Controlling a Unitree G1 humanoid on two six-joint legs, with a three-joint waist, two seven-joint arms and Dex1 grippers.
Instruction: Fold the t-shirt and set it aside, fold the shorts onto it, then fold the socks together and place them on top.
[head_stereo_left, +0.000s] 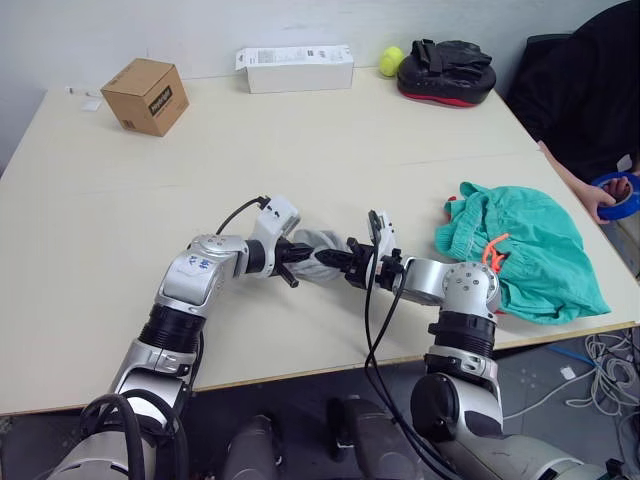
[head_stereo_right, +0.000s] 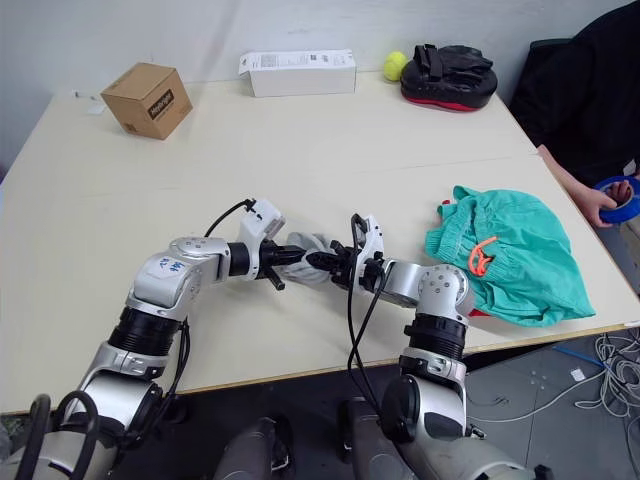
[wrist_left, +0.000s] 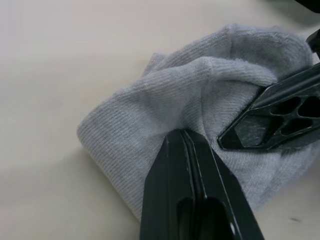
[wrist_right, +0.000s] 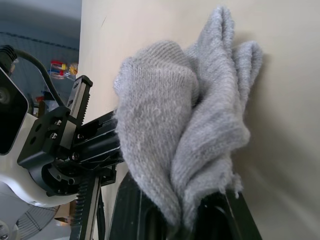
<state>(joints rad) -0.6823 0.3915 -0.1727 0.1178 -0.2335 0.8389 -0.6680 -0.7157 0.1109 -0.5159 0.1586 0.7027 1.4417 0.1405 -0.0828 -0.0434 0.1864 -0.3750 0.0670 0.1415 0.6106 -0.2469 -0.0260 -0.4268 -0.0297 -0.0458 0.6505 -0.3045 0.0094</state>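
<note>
The light grey socks (head_stereo_left: 318, 248) are bunched together just above the table (head_stereo_left: 300, 170), near its front middle. My left gripper (head_stereo_left: 295, 262) comes at them from the left, its fingers (wrist_left: 192, 195) pressed together with the knit gathered at their tips. From the right, my right gripper (head_stereo_left: 345, 265) is shut on the socks (wrist_right: 165, 115), with cloth pinched between its fingers. The teal shorts (head_stereo_left: 530, 250) lie crumpled at the table's right front. A thin red edge of the t-shirt (head_stereo_right: 480, 312) peeks out under them; the rest is hidden.
A cardboard box (head_stereo_left: 146, 95), a white carton (head_stereo_left: 295, 68), a yellow-green ball (head_stereo_left: 391, 61) and a black and red pad (head_stereo_left: 446, 70) line the far edge. A person's hand holds a blue tape roll (head_stereo_left: 617, 195) at the right edge.
</note>
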